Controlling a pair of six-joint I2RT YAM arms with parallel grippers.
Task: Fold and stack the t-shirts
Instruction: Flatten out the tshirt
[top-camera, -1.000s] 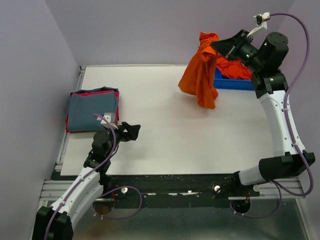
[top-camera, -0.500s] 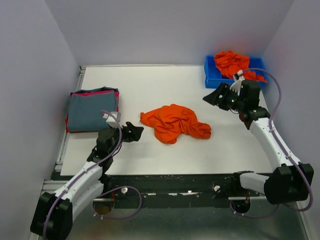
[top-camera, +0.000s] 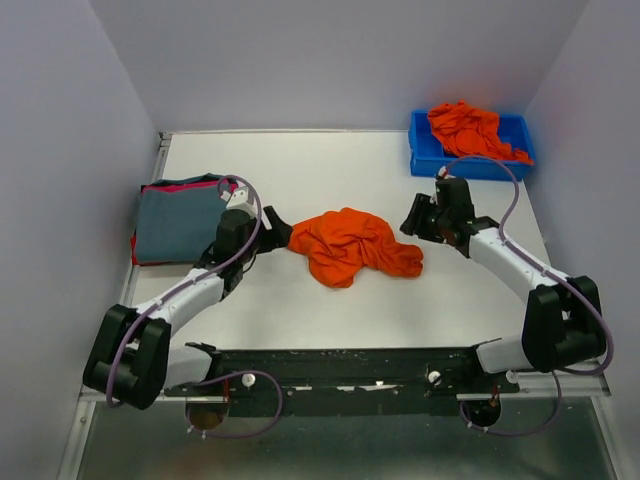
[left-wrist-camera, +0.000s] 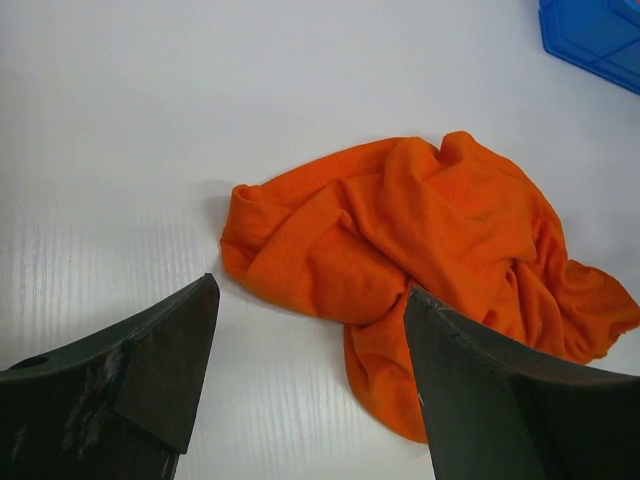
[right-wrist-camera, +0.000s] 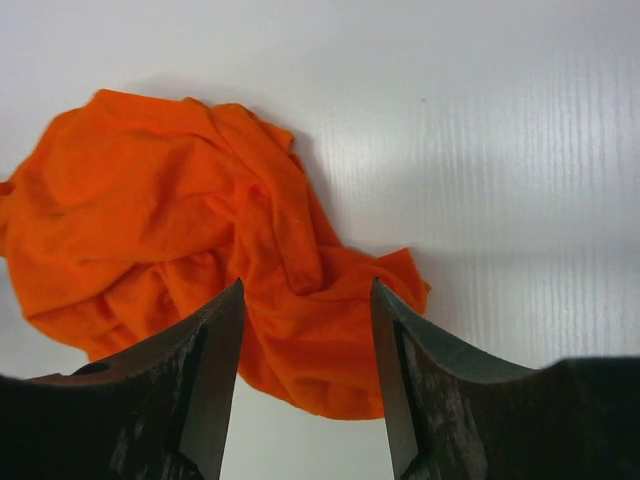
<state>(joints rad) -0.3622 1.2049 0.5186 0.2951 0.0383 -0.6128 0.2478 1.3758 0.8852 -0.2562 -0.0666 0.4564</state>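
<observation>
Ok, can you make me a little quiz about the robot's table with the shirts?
1. True or false: the crumpled orange t-shirt lies inside the blue bin.
2. Pick one: what colour is the top shirt of the folded stack? A grey-blue, B green, C yellow.
3. Fill the gap: the left gripper and the right gripper, one on each side of the crumpled shirt, both have their fingers ____.

Key: 1 false, it lies on the table. 2 A. 3 open.
</observation>
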